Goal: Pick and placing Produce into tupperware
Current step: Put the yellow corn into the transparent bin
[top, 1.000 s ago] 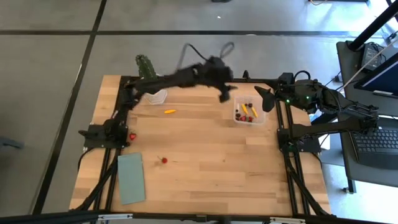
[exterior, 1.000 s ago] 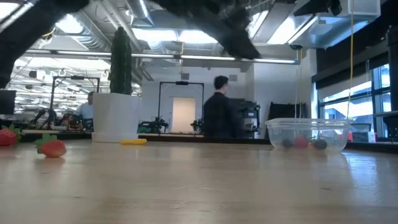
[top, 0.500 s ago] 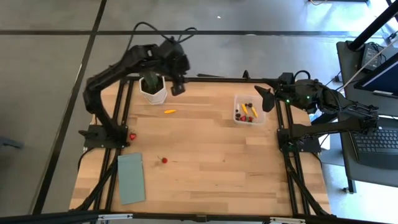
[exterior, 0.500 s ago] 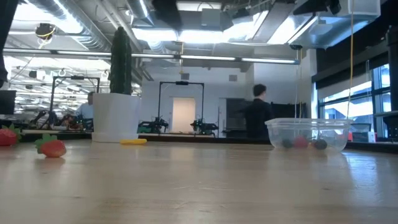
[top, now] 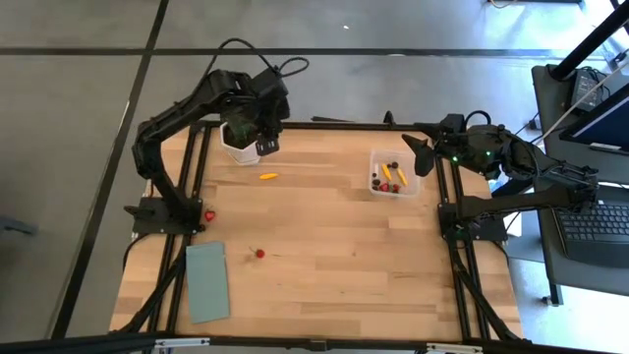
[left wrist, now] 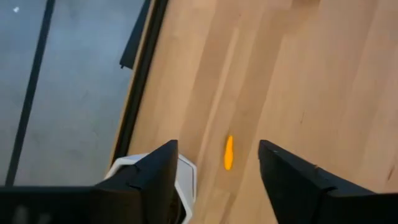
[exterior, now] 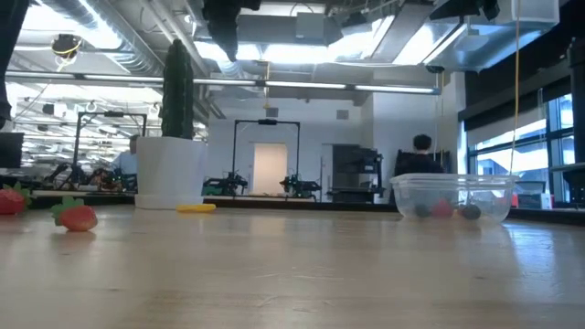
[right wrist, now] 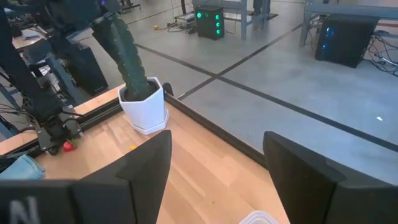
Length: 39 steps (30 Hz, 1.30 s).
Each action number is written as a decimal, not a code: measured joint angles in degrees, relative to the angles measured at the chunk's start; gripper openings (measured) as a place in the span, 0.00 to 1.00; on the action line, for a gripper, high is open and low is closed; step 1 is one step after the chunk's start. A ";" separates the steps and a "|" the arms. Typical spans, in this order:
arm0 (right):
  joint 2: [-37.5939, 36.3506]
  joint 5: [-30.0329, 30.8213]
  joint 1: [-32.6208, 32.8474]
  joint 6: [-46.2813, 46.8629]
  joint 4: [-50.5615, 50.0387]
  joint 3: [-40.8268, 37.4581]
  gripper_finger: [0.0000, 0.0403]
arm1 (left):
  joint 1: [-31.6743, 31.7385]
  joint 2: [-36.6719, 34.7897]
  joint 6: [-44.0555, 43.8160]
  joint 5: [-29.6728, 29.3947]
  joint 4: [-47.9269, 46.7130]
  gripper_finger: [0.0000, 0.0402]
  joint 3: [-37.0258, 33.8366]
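From the low view, near to far: strawberries [exterior: 78, 217], the tupperware, a yellow piece [exterior: 195, 208]. The left claw [top: 265, 147] has swung back from the tupperware, empty and half open above the yellow piece. The right claw [top: 418, 155] waits open beside the tupperware.

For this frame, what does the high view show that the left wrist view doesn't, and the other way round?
Only the high view shows the tupperware with produce inside, the red pieces on the table, the green pad, and the right gripper waiting beside the tupperware. Only the left wrist view shows the left gripper from close up, fingers apart and empty. Both show the yellow-orange piece lying on the table and the white pot.
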 joint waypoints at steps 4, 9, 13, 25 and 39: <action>0.00 0.00 0.02 -0.17 -0.06 0.00 0.63 | -0.04 0.90 -1.51 0.07 0.04 0.63 0.00; 0.00 -0.01 0.00 -1.12 -0.88 0.00 0.63 | -0.14 1.24 -3.31 -0.02 -0.81 0.67 -0.02; 0.00 -0.02 0.00 -1.65 -1.31 0.00 0.63 | -1.57 1.57 -3.37 -2.44 -0.57 0.65 -3.37; -0.02 -0.11 0.00 -1.42 -5.03 0.00 0.63 | -3.88 1.59 -0.46 -8.70 20.51 0.59 -31.16; -0.02 -0.13 0.00 0.24 -7.14 0.00 0.63 | -1.76 1.59 0.09 -8.54 37.37 0.54 -51.98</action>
